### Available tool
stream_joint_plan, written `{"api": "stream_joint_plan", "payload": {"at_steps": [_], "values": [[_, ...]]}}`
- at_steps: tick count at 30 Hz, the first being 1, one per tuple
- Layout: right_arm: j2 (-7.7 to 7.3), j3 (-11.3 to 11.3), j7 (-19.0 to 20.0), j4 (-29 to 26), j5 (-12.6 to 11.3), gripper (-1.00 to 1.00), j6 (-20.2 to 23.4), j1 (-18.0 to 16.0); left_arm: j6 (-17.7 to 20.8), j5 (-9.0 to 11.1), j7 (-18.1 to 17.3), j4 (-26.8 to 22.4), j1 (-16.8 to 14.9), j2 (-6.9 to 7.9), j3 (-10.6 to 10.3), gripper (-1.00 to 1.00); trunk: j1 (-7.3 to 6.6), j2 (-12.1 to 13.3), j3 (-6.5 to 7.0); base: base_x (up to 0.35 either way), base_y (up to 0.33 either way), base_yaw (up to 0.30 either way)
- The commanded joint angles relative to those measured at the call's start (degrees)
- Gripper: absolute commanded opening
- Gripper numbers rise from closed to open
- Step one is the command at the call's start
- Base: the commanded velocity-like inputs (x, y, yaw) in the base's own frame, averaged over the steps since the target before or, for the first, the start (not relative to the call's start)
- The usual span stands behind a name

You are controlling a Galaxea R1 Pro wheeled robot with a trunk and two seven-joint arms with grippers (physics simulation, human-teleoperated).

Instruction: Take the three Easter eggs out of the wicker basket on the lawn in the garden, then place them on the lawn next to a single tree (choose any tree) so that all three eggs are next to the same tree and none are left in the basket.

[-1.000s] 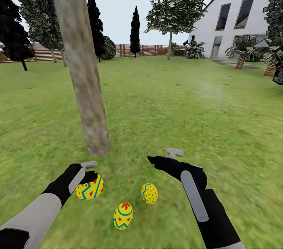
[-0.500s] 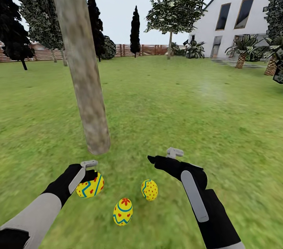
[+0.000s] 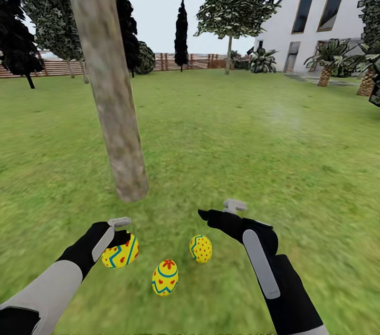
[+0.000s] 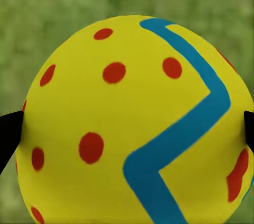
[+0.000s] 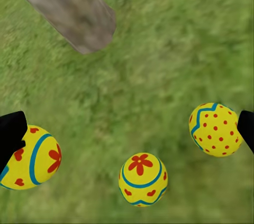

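The left gripper is still clamped on one egg, its black fingers pressed against either side of the shell. Over the last second my upper body has tipped a little, arms and head camera together. The other two eggs and the tree have kept their places relative to one another. I cannot tell whether this egg already rests on the lawn or hangs just above it. My judgement is that letting go of it is the step left.

The right gripper hovers with its fingers wide apart and nothing between them. Below and just beside it lies a second egg. A third egg lies on the grass between the two grippers, nearer the robot. All three sit close together.

Just beyond the left fingers rises the tree, its trunk foot near the held egg. Nothing stands in the way of opening. Far off are a fence and a white house
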Motion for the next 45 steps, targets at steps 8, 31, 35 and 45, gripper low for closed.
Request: {"api": "stream_joint_plan", "payload": {"at_steps": [8,31,35,45], "values": [[0.01,0.03,-0.59,0.04,-0.62,1.0,0.15,-0.02,0.08,0.59,0.46,-0.04,-0.03,0.08,-0.45,-1.0,0.19,-0.14,-1.84,0.0,0.0,0.0],[0.01,0.03,-0.59,0.13,-0.62,1.0,0.15,-0.02,-1.97,0.59,0.46,0.61,-0.03,0.08,-0.45,-1.0,0.78,-0.44,-6.93,0.0,0.0,0.0],[0.01,0.04,-0.59,0.13,-0.62,1.0,0.15,-0.03,-2.1,0.59,0.46,0.61,-0.03,0.08,-0.45,-1.0,0.89,-0.5,-7.82,0.0,0.0,0.0],[0.01,0.11,-0.59,0.13,-0.62,1.0,0.15,-0.02,-2.12,0.59,0.46,0.61,-0.03,0.08,-0.45,-1.0,1.07,-0.59,-9.37,0.0,0.0,0.0]]}}
